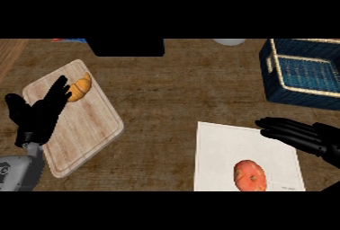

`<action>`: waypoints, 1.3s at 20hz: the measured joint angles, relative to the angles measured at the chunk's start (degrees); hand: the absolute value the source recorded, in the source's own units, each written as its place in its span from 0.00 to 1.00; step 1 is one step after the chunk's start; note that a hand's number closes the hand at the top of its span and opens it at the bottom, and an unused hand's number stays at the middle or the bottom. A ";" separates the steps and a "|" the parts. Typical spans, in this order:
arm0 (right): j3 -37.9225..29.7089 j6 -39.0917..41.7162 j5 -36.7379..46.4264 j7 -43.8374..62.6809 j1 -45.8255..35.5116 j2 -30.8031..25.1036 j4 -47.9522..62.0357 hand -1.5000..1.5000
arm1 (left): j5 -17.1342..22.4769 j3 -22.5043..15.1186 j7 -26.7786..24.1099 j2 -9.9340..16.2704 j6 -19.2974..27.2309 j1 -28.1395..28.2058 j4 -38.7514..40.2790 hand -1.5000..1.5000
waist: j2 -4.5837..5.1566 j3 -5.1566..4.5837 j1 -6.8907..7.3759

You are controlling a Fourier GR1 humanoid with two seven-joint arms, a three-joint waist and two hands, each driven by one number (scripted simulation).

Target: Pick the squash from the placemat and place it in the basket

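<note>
An orange-red squash (250, 175) lies near the front edge of a white placemat (225, 148) at the lower right. My right hand (299, 134) hovers over the placemat's right side, fingers straight and pointing left, above and to the right of the squash without touching it. A dark blue woven basket (306, 72) with a pale rim stands at the upper right. My left hand (38, 112) rests open at the left with its fingers up, over a wooden board.
A wooden cutting board (86, 130) lies at the left with a croissant (81, 88) on its far end. A black object (126, 46) sits at the top centre, and a pale round object (229, 42) at the top edge.
</note>
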 measured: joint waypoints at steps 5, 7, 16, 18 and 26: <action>5.60 -3.94 7.13 -3.04 -0.27 4.55 4.40 0.00 | -0.92 0.89 0.23 -0.86 -0.80 -0.43 0.42 0.50 | -0.02 -0.04 0.01; 8.22 -5.68 11.15 -4.26 -0.29 5.48 6.20 0.00 | -0.66 1.72 0.45 -0.53 -1.74 -0.53 0.54 0.50 | -0.02 -0.04 0.04; 13.06 -9.85 22.25 -9.51 -1.81 6.19 13.93 0.00 | -2.59 3.24 0.58 -1.78 -3.24 -1.22 1.25 0.50 | -0.05 -0.06 -0.04; 12.48 -10.85 23.16 -11.66 -1.41 5.65 15.18 0.00 | -3.09 3.54 -0.48 -2.44 -3.85 -0.23 1.31 0.50 | -0.07 -0.04 -0.07; 12.31 -11.95 23.25 -14.84 -1.88 4.89 18.34 0.00 | -4.13 5.19 0.75 -2.95 -4.74 -0.03 -0.16 0.50 | -0.09 -0.06 -0.12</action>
